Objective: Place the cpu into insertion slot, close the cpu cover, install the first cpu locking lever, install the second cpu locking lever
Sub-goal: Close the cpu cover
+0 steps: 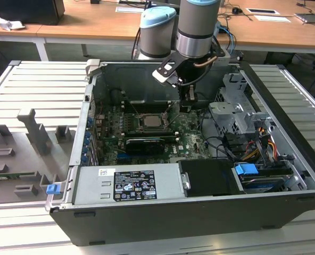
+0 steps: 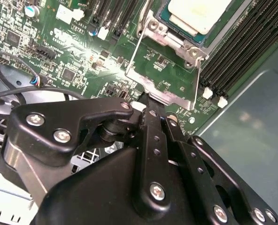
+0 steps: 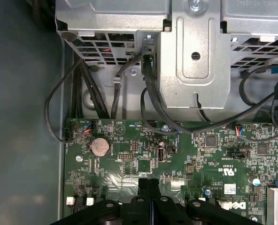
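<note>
Clear air above the insertion slot (image 1: 149, 122); drive cage (image 1: 229, 112) at the exterior view's right, graphics card (image 1: 147, 144) just beside.

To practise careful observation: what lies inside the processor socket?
A pale metal-topped chip sits in the socket, with the cover frame standing open off it. The socket's contacts beneath the chip are covered, so unseen.

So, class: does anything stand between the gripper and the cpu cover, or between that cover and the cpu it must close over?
Nothing visible does. In the second wrist view the gripper sits at the open cpu cover's free edge, and the cpu lies bare in the insertion slot beyond.
</note>
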Controlling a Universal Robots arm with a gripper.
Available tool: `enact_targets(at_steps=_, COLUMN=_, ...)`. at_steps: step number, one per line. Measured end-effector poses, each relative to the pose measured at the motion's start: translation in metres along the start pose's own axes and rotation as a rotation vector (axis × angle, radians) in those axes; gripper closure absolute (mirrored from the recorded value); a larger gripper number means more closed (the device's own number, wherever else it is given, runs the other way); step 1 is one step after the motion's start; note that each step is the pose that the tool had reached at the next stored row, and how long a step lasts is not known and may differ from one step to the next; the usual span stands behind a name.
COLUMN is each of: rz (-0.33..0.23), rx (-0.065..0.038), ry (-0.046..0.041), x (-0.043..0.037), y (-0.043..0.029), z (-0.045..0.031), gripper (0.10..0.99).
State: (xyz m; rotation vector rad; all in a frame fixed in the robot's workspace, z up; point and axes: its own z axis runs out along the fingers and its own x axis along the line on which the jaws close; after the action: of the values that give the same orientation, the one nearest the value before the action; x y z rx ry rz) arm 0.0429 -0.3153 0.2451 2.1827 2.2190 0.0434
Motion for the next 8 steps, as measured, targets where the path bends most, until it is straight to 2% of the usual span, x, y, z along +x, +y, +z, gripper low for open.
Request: enact_targets(at_steps=8, rz=0.0, rx=0.0, ry=0.0001, x=0.0001, y=-0.006, z=-0.0002, gripper=0.98)
